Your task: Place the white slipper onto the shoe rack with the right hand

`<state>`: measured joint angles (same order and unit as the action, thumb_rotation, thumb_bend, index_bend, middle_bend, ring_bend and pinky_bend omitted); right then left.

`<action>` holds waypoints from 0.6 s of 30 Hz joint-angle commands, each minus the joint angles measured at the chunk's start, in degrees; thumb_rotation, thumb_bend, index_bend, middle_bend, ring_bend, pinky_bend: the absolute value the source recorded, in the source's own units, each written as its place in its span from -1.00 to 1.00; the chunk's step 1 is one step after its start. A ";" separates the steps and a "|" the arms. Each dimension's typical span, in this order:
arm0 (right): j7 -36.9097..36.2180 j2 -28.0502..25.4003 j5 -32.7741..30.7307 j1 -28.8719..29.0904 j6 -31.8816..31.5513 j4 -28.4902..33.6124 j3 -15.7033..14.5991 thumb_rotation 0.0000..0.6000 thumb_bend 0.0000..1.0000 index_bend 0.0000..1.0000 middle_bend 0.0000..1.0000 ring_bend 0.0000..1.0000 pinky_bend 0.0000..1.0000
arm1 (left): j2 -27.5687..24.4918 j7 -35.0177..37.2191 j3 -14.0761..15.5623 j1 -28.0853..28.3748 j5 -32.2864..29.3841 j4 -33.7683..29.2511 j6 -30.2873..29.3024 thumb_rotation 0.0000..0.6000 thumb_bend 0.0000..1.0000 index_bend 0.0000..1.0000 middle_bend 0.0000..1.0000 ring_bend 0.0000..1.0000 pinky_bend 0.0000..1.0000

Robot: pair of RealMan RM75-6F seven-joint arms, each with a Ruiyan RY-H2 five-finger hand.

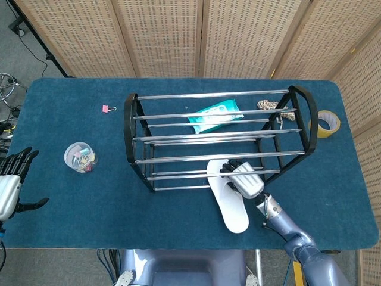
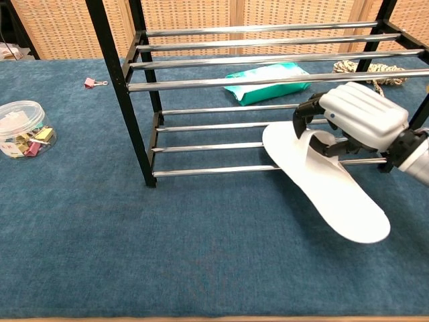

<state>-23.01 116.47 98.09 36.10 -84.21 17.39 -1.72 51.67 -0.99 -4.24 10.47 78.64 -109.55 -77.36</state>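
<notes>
While woven screens (image 1: 178,36) back the blue table (image 1: 71,202), the right hand (image 1: 241,179) grips the slipper (image 1: 229,199) over the rack's (image 1: 208,134) near rails. Far left, the left hand (image 1: 11,185) rests, fingers spread, holding nothing.

Lab — screened table (image 1: 71,107), loose cables (image 1: 36,56)
</notes>
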 commanded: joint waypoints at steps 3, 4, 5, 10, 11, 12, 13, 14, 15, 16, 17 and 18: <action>0.24 1.15 -1.39 1.10 2.27 -0.92 0.93 1.00 0.17 0.15 0.02 -0.12 0.23 | -0.14 0.22 0.02 0.03 -0.01 -0.03 0.20 1.00 -1.00 -1.00 -1.00 -1.00 -1.00; 0.35 1.30 -1.50 1.19 2.47 -1.04 0.98 1.00 0.17 0.15 0.02 -0.12 0.23 | -0.15 0.22 0.03 0.04 -0.03 -0.05 0.24 1.00 -1.00 -1.00 -1.00 -1.00 -1.00; 0.51 1.52 -1.65 1.33 2.75 -1.21 1.06 1.00 0.17 0.15 0.02 -0.12 0.23 | -0.17 0.18 0.06 0.05 -0.03 -0.06 0.29 1.00 -1.00 -1.00 -1.00 -1.00 -1.00; 1.15 2.76 -2.76 2.25 3.74 -1.90 1.93 1.00 0.17 0.15 0.02 -0.12 0.23 | -0.16 0.00 0.30 0.06 0.39 -0.23 0.43 1.00 -1.00 -1.00 -1.00 -1.00 -1.00; 1.30 3.01 -3.03 2.49 3.92 -2.08 2.16 1.00 0.17 0.15 0.02 -0.12 0.23 | -0.17 -0.05 0.31 0.04 0.41 -0.26 0.40 1.00 -1.00 -1.00 -1.00 -1.00 -1.00; 1.43 3.16 -3.22 2.72 3.97 -2.23 2.33 1.00 0.17 0.15 0.02 -0.12 0.23 | -0.18 -0.02 0.30 0.03 0.40 -0.30 0.38 1.00 -1.00 -1.00 -1.00 -1.00 -1.00; 1.49 3.28 -3.39 2.88 4.01 -2.35 2.47 1.00 0.17 0.15 0.02 -0.12 0.23 | -0.20 0.04 0.30 0.01 0.38 -0.33 0.37 1.00 -1.00 -1.00 -1.00 -1.00 -1.00; 1.53 3.43 -3.64 3.11 4.13 -2.45 2.70 1.00 0.17 0.15 0.02 -0.12 0.23 | -0.22 0.10 0.28 -0.01 0.31 -0.34 0.36 1.00 -1.00 -1.00 -1.00 -1.00 -1.00; 1.52 3.55 -3.87 3.31 4.32 -2.53 2.89 1.00 0.17 0.15 0.02 -0.12 0.23 | -0.24 0.12 0.29 -0.01 0.29 -0.34 0.38 1.00 -1.00 -1.00 -1.00 -1.00 -1.00; 1.49 3.66 -4.09 3.55 4.60 -2.61 3.07 1.00 0.17 0.15 0.02 -0.12 0.23 | -0.27 0.14 0.30 -0.01 0.27 -0.35 0.41 1.00 -1.00 -1.00 -1.00 -1.00 -1.00; 1.51 3.78 -4.30 3.79 4.89 -2.71 3.24 1.00 0.17 0.15 0.02 -0.12 0.23 | -0.28 0.17 0.31 0.00 0.26 -0.38 0.47 1.00 -1.00 -1.00 -1.00 -1.00 -1.00; 1.53 3.90 -4.52 4.03 5.17 -2.81 3.41 1.00 0.17 0.15 0.02 -0.12 0.23 | -0.32 0.23 0.34 0.04 0.28 -0.38 0.58 1.00 -1.00 -1.00 -1.00 -1.00 -1.00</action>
<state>-21.50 120.21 93.80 39.89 -79.31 14.71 1.49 51.37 -0.78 -3.92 10.50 78.92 -109.92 -76.80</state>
